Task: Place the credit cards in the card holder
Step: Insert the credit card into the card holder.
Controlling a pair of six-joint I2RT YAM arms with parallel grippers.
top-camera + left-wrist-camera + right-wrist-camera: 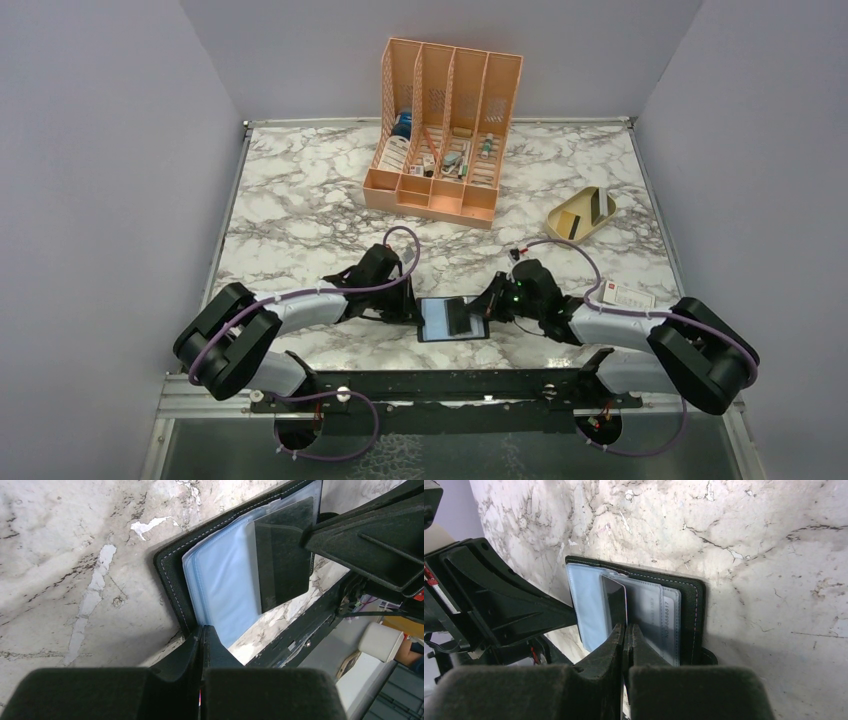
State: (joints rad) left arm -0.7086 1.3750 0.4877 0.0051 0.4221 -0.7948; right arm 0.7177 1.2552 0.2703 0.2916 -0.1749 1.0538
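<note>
The black card holder (433, 322) lies open near the table's front edge, its pale blue sleeves (225, 585) showing. My left gripper (413, 308) is shut, its tips (202, 628) resting on the holder's left edge (172, 580). My right gripper (487, 308) is shut on a dark credit card (614, 600). It holds the card tilted over the holder's clear pockets (659, 615). The card also shows in the left wrist view (282, 565). A whitish card with red marks (630, 296) lies on the table by my right arm.
A beige oval dish (570, 228) at the right holds more dark cards (600, 207). A tall orange slotted organizer (440, 130) stands at the back centre. Grey walls close in both sides, and a metal rail runs along the front edge.
</note>
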